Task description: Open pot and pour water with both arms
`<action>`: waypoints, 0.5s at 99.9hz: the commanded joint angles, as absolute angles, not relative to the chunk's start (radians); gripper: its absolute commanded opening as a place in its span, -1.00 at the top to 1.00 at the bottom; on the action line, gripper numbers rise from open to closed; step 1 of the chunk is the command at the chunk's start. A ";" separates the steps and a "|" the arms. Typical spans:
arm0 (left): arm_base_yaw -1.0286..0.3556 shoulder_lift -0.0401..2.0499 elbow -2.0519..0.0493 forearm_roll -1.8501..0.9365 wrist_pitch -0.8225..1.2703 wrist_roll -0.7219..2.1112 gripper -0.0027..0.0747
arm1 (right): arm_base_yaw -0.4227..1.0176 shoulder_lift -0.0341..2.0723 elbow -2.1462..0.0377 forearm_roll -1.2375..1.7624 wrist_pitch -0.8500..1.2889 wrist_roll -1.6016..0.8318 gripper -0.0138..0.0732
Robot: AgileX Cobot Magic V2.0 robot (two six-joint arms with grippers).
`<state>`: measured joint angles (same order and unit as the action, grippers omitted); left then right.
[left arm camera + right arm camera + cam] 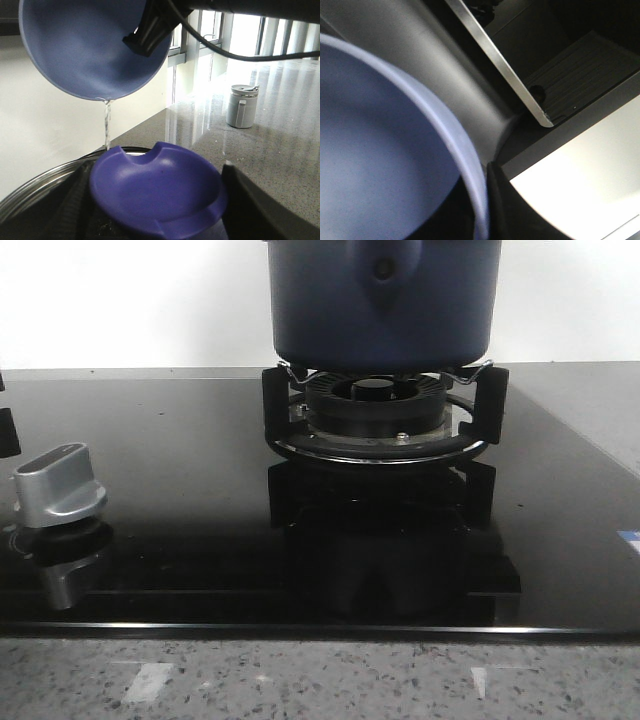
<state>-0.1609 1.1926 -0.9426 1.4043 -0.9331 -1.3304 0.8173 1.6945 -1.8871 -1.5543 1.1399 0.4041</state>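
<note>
Front view: the pot (383, 302) sits on the burner grate (380, 410) at the far middle of the black glass hob (180, 490). Its drop-shaped handle bracket (385, 275) faces the camera. A silver control knob (58, 485) stands near the hob's left edge. Neither gripper shows in this view.

Left wrist view: a blue bowl-shaped vessel (85, 47) is tilted above, with a dark gripper finger (150, 27) clamped on its rim. A thin stream of water (106, 122) falls from its lowest edge into a metal-rimmed container (30, 192) below. The left gripper (155, 210) holds the purple-blue knob of the lid (155, 192) between its dark fingers (250, 205), with the knob's top facing the camera. A grey lidded jar (242, 106) stands well apart on the speckled stone counter (280, 140).

Right wrist view: the vessel's pale blue rim (445, 125) fills the left part of the frame, touching a dark finger (510, 210) of the right gripper; the grip is closed on that rim.
</note>
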 commanded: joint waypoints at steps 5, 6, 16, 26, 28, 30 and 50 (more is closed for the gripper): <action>-0.158 1.165 -0.973 1.289 -0.956 -1.334 0.12 | 0.819 1.651 -1.921 -1.659 1.135 0.412 0.79; -0.158 1.165 -0.973 1.289 -0.956 -1.334 0.12 | 0.819 1.651 -1.921 -1.656 1.135 0.412 0.79; -0.158 1.165 -0.973 1.289 -0.957 -1.334 0.12 | 0.819 1.651 -1.921 -1.604 1.159 0.412 0.79; -0.158 1.165 -0.973 1.289 -0.958 -1.334 0.12 | 0.817 1.649 -1.921 -1.468 1.207 0.412 0.79; -0.158 1.165 -0.973 1.289 -0.958 -1.334 0.12 | 0.812 1.649 -1.921 -1.439 1.218 0.412 0.79; -0.158 1.165 -0.973 1.289 -0.958 -1.334 0.12 | 0.811 1.647 -1.921 -1.420 1.229 0.412 0.79; -0.158 1.165 -0.973 1.289 -0.960 -1.334 0.12 | 0.739 1.634 -1.921 -1.168 1.267 0.412 0.79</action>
<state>-0.1609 1.1926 -0.9426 1.4043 -0.9331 -1.3304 0.7723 1.6945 -1.8911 -1.1896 1.2312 0.4041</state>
